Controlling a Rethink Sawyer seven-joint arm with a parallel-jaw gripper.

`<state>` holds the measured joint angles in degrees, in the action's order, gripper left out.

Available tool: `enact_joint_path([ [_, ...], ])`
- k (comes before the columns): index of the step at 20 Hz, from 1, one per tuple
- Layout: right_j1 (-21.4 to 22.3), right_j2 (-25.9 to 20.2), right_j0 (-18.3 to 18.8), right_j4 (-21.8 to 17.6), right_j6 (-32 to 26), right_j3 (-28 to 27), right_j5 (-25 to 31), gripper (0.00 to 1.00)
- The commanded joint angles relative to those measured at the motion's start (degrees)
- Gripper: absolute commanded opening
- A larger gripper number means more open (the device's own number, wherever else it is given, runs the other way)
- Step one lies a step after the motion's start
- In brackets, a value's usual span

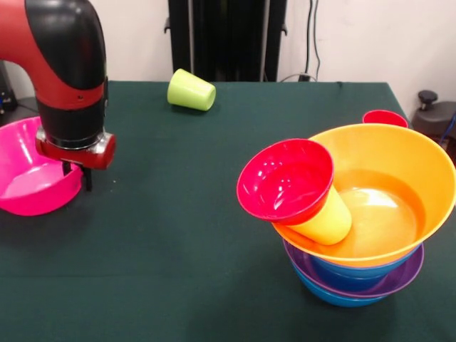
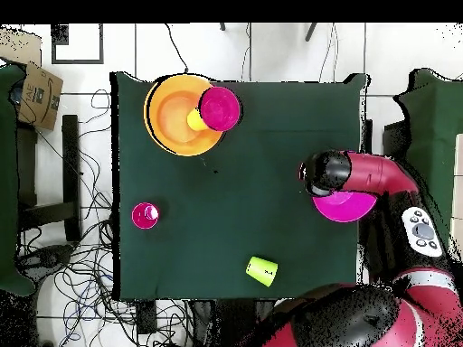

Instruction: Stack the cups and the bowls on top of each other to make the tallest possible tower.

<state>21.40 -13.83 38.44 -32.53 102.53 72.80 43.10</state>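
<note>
The tower (image 1: 356, 274) stands at the front right: blue and purple bowls nested at the bottom, with the wide orange bowl (image 1: 399, 153) on top. A yellow cup (image 1: 324, 219) lies tilted inside the orange bowl. The small red bowl (image 1: 285, 179) leans on the cup, over the orange rim. The large pink bowl (image 1: 25, 178) sits at the left edge. My gripper (image 1: 77, 174) hangs at the pink bowl's right rim, and the arm hides it in the overhead view. The lime green cup (image 1: 191, 90) lies on its side at the back. Only the red cup's (image 1: 385, 117) rim shows behind the tower.
In the overhead view the tower (image 2: 181, 113) is at the upper left, the red cup (image 2: 145, 215) at the left, the green cup (image 2: 262, 269) near the lower edge and the pink bowl (image 2: 345, 206) under the arm (image 2: 362, 172) at the right. Cables lie on the floor around the table.
</note>
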Motion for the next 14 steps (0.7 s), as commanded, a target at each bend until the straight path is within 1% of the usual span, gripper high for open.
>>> enact_joint_path([
  [1,2.76,-2.55,-4.42,3.23,-1.76,-5.65,9.44,0.00],
  [2,4.02,-2.45,-5.01,4.12,-0.57,-5.52,11.06,0.00],
  [3,4.58,-2.67,-5.26,4.19,-0.64,-5.62,11.40,0.00],
  [5,5.51,-3.21,-6.00,5.58,0.07,-6.61,13.79,0.00],
  [6,6.14,-2.94,-6.82,6.45,0.96,-7.42,16.19,0.00],
  [10,6.56,-2.49,-8.40,8.87,1.85,-9.84,21.00,0.00],
  [13,6.96,-1.94,-9.33,10.14,2.31,-10.83,23.01,0.00],
  [14,7.91,-1.63,-9.77,11.12,3.49,-9.86,22.99,0.00],
])
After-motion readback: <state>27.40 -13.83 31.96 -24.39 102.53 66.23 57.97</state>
